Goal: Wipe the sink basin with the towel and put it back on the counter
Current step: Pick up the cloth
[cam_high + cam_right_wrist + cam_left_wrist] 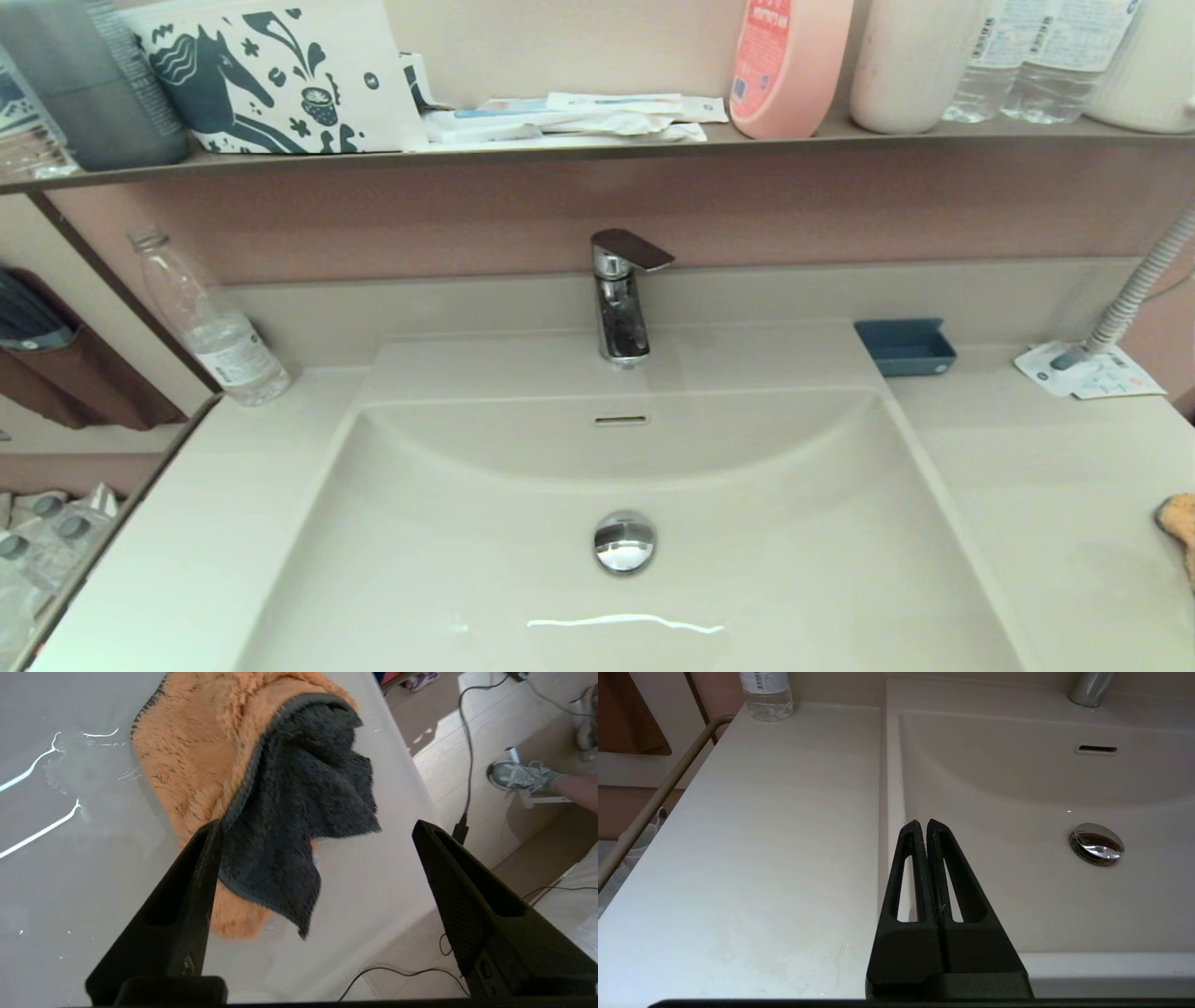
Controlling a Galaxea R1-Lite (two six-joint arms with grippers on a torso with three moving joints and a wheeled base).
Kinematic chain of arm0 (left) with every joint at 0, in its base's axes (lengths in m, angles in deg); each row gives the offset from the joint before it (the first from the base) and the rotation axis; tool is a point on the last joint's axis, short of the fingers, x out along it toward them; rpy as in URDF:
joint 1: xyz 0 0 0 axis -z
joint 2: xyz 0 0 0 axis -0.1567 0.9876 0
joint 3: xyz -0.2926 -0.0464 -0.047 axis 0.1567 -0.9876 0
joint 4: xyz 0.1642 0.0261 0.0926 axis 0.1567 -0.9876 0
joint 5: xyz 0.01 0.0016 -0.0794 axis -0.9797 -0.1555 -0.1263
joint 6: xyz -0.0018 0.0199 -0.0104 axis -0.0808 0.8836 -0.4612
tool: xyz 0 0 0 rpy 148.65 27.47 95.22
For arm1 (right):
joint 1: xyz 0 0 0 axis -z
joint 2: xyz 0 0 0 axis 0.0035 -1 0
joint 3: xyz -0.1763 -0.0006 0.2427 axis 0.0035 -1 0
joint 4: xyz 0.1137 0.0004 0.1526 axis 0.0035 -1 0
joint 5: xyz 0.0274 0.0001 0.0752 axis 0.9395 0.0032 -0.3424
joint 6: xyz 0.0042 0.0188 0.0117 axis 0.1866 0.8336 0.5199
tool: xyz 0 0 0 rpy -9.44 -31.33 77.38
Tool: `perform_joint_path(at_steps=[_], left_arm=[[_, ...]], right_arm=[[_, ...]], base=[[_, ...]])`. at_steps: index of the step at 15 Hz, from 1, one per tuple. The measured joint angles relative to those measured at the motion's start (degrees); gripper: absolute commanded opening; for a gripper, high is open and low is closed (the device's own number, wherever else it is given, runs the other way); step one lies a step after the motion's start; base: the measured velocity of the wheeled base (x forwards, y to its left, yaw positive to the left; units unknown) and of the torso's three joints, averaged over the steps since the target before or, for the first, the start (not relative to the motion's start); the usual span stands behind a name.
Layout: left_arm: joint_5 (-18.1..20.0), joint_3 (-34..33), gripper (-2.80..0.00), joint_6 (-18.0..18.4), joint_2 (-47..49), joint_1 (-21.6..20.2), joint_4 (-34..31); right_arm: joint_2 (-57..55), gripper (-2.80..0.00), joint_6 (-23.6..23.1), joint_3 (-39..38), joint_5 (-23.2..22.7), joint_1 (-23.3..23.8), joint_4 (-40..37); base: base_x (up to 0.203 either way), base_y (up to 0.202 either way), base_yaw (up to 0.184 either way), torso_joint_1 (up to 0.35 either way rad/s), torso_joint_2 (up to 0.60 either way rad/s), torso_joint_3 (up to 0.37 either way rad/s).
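Observation:
The beige sink basin (523, 523) fills the middle of the head view, with its chrome drain plug (624, 541) and overflow slot (621, 420). The towel (210, 756), orange with a dark grey underside folded over, lies on the counter (373, 896) to the right of the basin; only its orange corner (1178, 518) shows at the head view's right edge. My right gripper (317, 828) hovers open over the towel, holding nothing. My left gripper (923, 823) is shut and empty above the basin's left rim (892, 788). Neither arm shows in the head view.
A chrome faucet (621, 299) stands behind the basin. A clear bottle (215, 327) sits at the back left, a blue dish (904, 345) and a white packet (1088, 371) at the back right. A shelf (597, 145) of bottles runs above. The counter's edge (411, 924) drops to a floor with cables.

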Motion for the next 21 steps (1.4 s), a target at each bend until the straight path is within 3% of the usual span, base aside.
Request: perform_joint_path(at_steps=[2, 7, 8, 21], left_arm=[[0.00, 0.00, -2.80, 0.02, 0.00, 0.00, -0.01], [0.01, 0.00, -2.80, 0.00, 0.00, 0.00, 0.00], [0.00, 0.00, -2.80, -0.01, 0.00, 0.00, 0.00], [0.01, 0.00, -2.80, 0.00, 0.00, -0.02, -0.01]], right_arm=[[-2.12, 0.00, 0.79, 0.85, -2.63, -1.86, 0.20], [-3.41, 0.00, 3.35, 0.76, -3.35, -5.32, 0.27], [-3.54, -2.80, 3.30, 0.73, -3.30, -5.23, 0.27], [-1.67, -2.80, 0.34, -0.25, -3.04, -2.23, -0.32]], base=[[0.000, 0.000, 0.000, 0.000, 0.00, 0.000], [0.000, 0.000, 0.000, 0.000, 0.00, 0.000], [0.000, 0.000, 0.000, 0.000, 0.00, 0.000], [0.000, 0.000, 0.000, 0.000, 0.00, 0.000]])
